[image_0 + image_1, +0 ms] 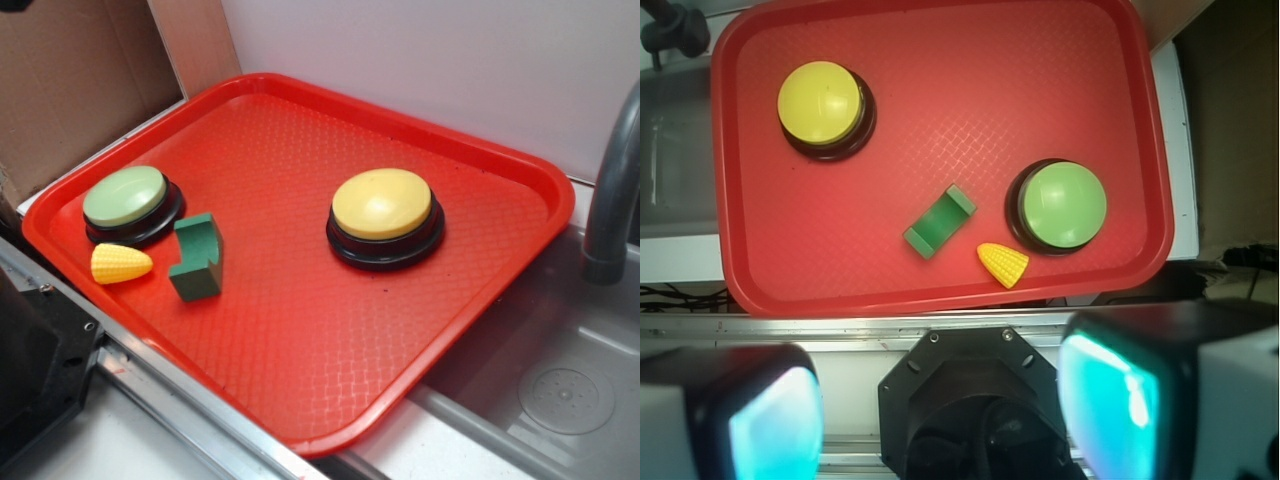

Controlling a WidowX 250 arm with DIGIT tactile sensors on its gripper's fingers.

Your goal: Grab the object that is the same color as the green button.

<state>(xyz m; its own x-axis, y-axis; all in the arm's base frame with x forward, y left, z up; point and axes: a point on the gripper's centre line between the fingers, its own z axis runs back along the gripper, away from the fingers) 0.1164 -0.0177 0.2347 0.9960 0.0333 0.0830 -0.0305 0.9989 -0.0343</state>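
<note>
The object, a small dark green U-shaped block [196,257] [939,221], stands on the red tray [300,390] [940,60], just right of the green button [127,198] [1065,205], a pale green dome on a black base. High above and behind the tray's near edge, my gripper [940,405] hangs open, its two cyan-padded fingers [775,425] wide apart with nothing between them. It is far from the block. The gripper does not show in the exterior view.
A yellow toy corn [120,264] [1003,264] lies beside the green button and the block. A yellow-domed button [383,215] [822,103] sits further along the tray. A metal rail [940,325] runs along the tray's near edge, the robot's black base [975,400] behind it. A grey faucet [610,190] and sink [560,390] lie to the right.
</note>
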